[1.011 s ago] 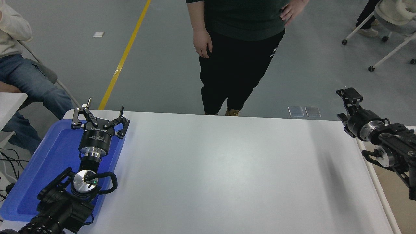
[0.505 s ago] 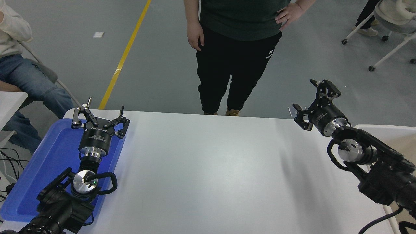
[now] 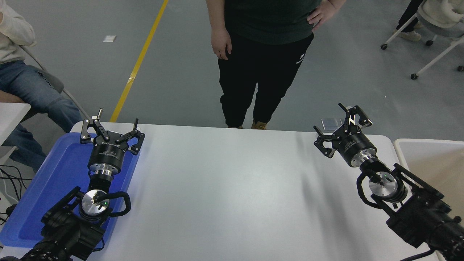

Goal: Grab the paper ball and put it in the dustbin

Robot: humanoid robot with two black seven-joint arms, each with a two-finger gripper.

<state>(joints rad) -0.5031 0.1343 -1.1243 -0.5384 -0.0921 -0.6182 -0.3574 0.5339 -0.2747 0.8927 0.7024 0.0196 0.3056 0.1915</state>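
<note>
**Two open grippers over a white table**

Two black grippers were seen above the white table (image 3: 224, 188), whose broad middle lay bare. The left gripper (image 3: 110, 129) was parked over the blue tray (image 3: 43, 188) at the table's left edge, fingers spread wide. The right gripper (image 3: 340, 127) was held near the far right corner, fingers likewise spread, nothing between them. The dustbin (image 3: 398, 146) was placed just beside the table's right edge, only its white rim and beige interior showing. No paper ball could be found. A standing person (image 3: 268, 54) was seen beyond the far edge, on grey floor (image 3: 174, 72) crossed by a yellow line (image 3: 139, 61).
</note>
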